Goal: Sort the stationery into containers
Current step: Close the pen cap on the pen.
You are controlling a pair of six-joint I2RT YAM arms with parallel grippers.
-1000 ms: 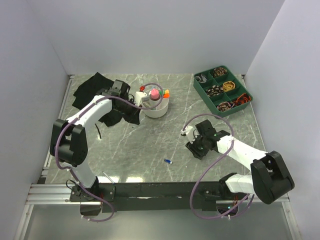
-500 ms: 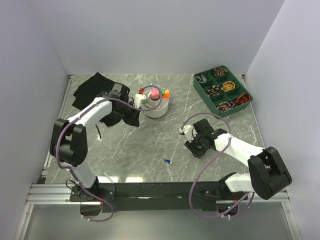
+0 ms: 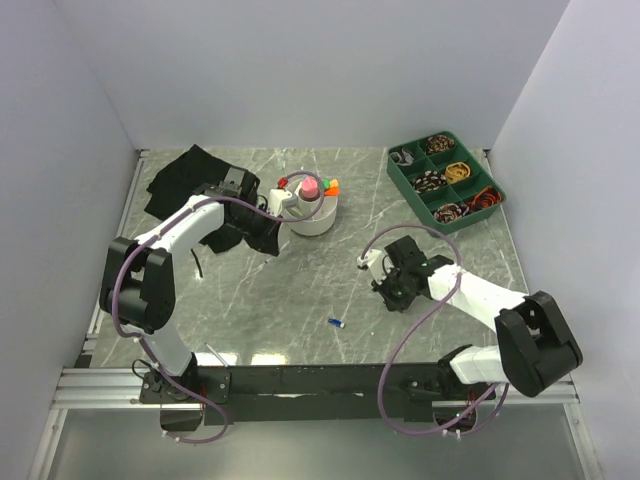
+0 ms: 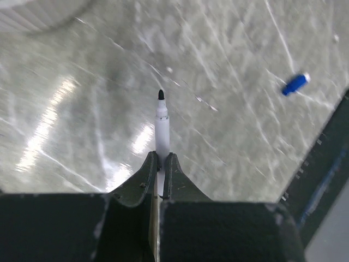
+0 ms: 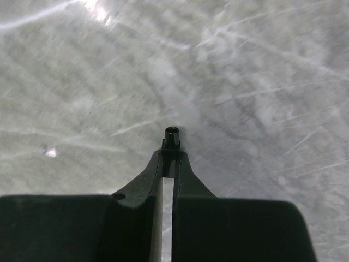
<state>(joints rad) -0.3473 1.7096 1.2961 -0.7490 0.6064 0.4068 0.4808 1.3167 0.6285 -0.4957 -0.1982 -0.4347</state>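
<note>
Jaws of the left gripper (image 4: 161, 159) are shown closed on a thin white pen (image 4: 161, 123), its black tip projecting and its rear hidden between the dark fingers. The right gripper (image 5: 171, 157) is pinched shut on a small black cylindrical piece (image 5: 172, 134), cut off below by the jaws. Beside the left arm, the round white bowl (image 3: 318, 222) and crumpled black fabric bag (image 3: 180, 175) are seen on the veined marble table (image 3: 300, 285)

White bowl (image 3: 318, 224) holding an upright pink-capped bottle (image 3: 310, 187) and an orange highlighter (image 3: 333, 185). Black bag (image 3: 175, 178) crumpled to its left. Blue piece (image 3: 336, 323) lying well apart. White pen (image 4: 161, 128), black-tipped, and black cap (image 5: 172, 132), each gripped.
</note>
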